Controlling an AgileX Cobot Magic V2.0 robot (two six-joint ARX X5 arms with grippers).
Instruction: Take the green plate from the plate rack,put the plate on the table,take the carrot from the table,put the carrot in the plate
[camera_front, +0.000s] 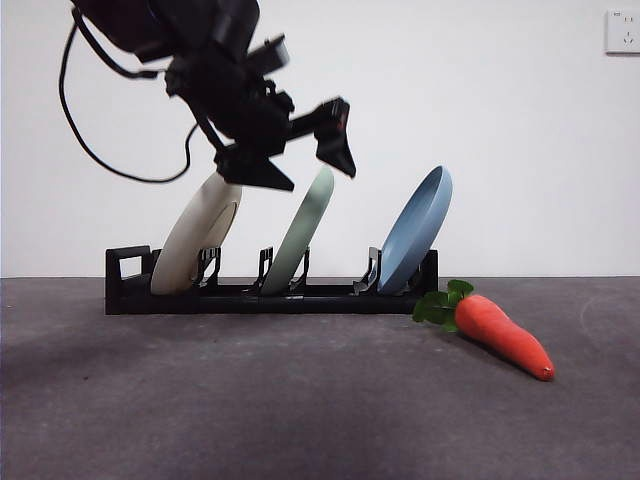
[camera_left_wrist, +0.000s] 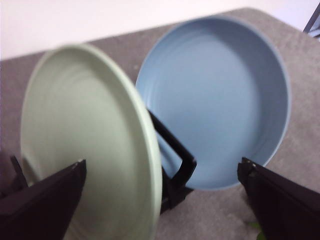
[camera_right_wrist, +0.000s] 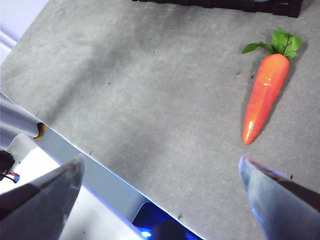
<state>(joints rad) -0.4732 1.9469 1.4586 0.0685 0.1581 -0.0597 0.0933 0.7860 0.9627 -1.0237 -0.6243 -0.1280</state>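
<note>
Behind a dark grey table (camera_front: 300, 410), a plain white wall is seen. On the plate rack (camera_front: 270, 296), a cream plate (camera_front: 195, 235), the green plate (camera_front: 305, 230) and a blue plate (camera_front: 415, 228) are slotted from left to right. The left gripper (camera_front: 300, 160) is held spread over the green plate's top rim, one jaw to each side, nothing yet pinched. If closed off-centre or lifted at a slant, the plate could be jammed in its prongs, the rack dragged, or the blue plate knocked. The carrot (camera_front: 500, 335) lies right of the rack. The right gripper (camera_right_wrist: 160, 200) is parked spread, empty.
</note>
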